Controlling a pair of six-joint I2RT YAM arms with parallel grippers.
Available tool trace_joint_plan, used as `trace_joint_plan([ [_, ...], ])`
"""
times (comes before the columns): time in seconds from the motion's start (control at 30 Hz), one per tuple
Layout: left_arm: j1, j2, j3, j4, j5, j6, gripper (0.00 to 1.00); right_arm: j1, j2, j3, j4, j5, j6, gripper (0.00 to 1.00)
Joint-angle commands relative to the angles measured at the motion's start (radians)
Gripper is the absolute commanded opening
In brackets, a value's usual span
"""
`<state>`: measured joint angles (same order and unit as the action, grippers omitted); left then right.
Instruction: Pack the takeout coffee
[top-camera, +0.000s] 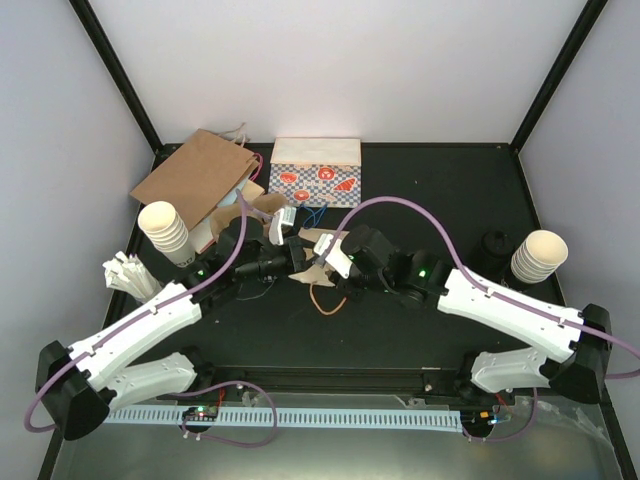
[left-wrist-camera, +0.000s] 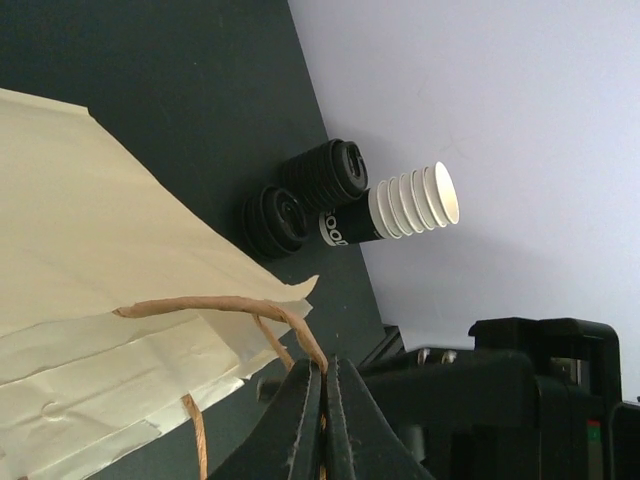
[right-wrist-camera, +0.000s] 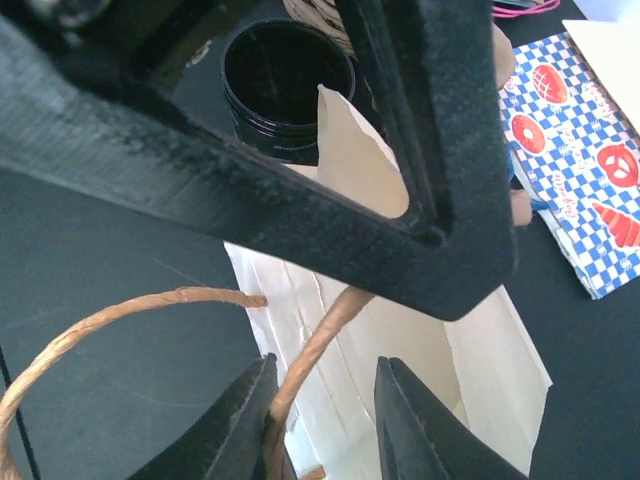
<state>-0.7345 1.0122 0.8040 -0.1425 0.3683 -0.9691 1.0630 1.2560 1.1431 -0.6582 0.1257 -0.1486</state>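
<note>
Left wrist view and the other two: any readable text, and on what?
"oo": white letters on the black band of the cup stack, partly cut off, word unclear.
Checkered bag: small print by the red pictures, too blurred to read.
Elsewhere nothing legible.

The top camera looks down from above and behind my arms, far enough back to take in the whole table (top-camera: 430, 190), with my bases at its lower edge. My left wrist camera, rolled on its side, looks close along my left tool (left-wrist-camera: 324, 378) and across the table to the cup stack (left-wrist-camera: 410, 205) at the right side, which the top view shares. My right wrist camera looks steeply down past my right tool (right-wrist-camera: 325, 390), very near the bag (right-wrist-camera: 400, 340) and its handle (right-wrist-camera: 100, 320); all three views catch that bag.
</note>
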Motion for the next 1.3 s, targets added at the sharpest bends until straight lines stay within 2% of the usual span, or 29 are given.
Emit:
trace_joint_plan([
  [0.0,-0.003,0.006,0.052,0.044,0.026,-0.007,0.02,0.009,-0.016,0.027,0.018,0.023,0.022,0.26],
  [0.07,-0.002,0.004,0.053,0.048,0.027,-0.004,0.03,0.008,-0.038,0.020,0.027,0.027,0.041,0.18],
  [0.13,-0.002,-0.001,0.054,0.059,0.030,0.002,0.06,0.008,-0.058,0.019,0.030,0.031,0.064,0.04],
  [0.2,-0.001,-0.010,0.054,0.074,0.034,0.007,0.13,0.006,-0.070,0.024,0.024,0.045,0.084,0.01],
  [0.27,0.001,-0.022,0.056,0.104,0.050,0.027,0.29,0.003,-0.069,0.040,0.006,0.075,0.109,0.01],
  [0.3,0.001,-0.032,0.057,0.117,0.060,0.039,0.43,-0.006,-0.064,0.053,-0.008,0.089,0.126,0.01],
  [0.37,0.003,-0.064,0.064,0.122,0.059,0.069,0.63,-0.036,-0.054,0.088,-0.042,0.089,0.162,0.01],
  [0.43,0.004,-0.113,0.067,0.119,0.047,0.102,0.77,-0.078,-0.053,0.121,-0.068,0.085,0.204,0.01],
  [0.5,0.004,-0.162,0.063,0.104,0.034,0.143,0.84,-0.118,-0.066,0.146,-0.078,0.082,0.243,0.01],
  [0.67,0.007,-0.281,0.088,-0.049,-0.033,0.238,0.90,-0.199,-0.093,0.203,-0.087,0.058,0.304,0.01],
  [0.9,0.009,-0.396,0.097,-0.280,-0.131,0.273,0.90,-0.244,-0.081,0.287,-0.119,0.102,0.403,0.01],
  [0.97,0.008,-0.423,0.098,-0.373,-0.202,0.270,0.90,-0.263,-0.088,0.298,-0.115,0.102,0.442,0.01],
  [1.03,0.009,-0.471,0.083,-0.469,-0.343,0.227,0.90,-0.283,-0.099,0.308,-0.110,0.099,0.481,0.01],
  [1.13,0.010,-0.584,0.006,-0.442,-0.365,0.201,0.91,-0.299,-0.113,0.328,-0.102,0.099,0.527,0.01],
  [1.27,0.012,-0.628,-0.069,-0.423,-0.335,0.166,0.91,-0.300,-0.139,0.348,-0.077,0.074,0.550,0.01],
])
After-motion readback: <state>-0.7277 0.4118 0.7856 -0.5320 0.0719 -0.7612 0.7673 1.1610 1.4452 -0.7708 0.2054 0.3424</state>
